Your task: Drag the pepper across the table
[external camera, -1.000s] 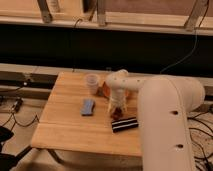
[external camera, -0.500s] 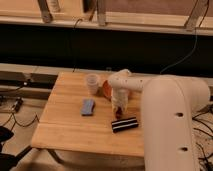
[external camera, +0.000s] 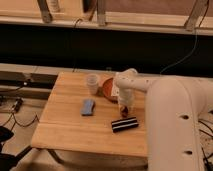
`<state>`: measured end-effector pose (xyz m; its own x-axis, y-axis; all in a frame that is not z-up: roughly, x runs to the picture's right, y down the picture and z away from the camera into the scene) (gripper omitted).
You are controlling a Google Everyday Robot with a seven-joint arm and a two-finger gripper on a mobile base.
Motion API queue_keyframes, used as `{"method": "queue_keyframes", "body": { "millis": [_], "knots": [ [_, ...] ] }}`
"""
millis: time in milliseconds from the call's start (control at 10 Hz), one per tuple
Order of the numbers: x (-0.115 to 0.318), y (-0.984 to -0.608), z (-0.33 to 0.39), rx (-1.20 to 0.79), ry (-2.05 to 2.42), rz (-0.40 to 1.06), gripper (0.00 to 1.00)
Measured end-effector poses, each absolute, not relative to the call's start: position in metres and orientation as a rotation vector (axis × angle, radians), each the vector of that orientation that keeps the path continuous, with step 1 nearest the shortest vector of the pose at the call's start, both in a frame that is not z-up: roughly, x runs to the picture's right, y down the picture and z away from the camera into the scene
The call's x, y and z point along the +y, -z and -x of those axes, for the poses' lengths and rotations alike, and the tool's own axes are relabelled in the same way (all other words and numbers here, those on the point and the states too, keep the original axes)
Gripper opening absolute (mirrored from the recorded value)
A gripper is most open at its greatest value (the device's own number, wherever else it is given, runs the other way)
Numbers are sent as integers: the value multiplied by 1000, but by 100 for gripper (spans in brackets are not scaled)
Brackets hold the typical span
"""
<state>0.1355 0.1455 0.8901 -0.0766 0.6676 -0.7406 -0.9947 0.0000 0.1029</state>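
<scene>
Pale wooden table [external camera: 65, 132] in the single camera view: the gripper [external camera: 124, 106] hangs low over the dark pepper [external camera: 124, 108] near the right side, above the striped bar [external camera: 124, 124]. Contact appears made, mid-drag by my reading; next, a steady sideways pull, clear of the blue block [external camera: 88, 106].

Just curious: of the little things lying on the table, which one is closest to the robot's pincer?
The pepper, dark reddish-brown, right at the pincer; the striped block and blue block lie apart.
</scene>
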Motion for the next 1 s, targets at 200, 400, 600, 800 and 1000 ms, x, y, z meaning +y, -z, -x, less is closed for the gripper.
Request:
{"method": "queue_keyframes", "body": {
  "millis": [200, 400, 600, 800, 1000],
  "knots": [
    [136, -890, -153, 743, -1559, 562, 0],
    [126, -885, -179, 752, -1616, 536, 0],
    [120, -880, -207, 762, -1675, 516, 0],
    [118, -874, -232, 775, -1726, 501, 0],
    [115, -867, -259, 782, -1788, 489, 0]
  ]
}}
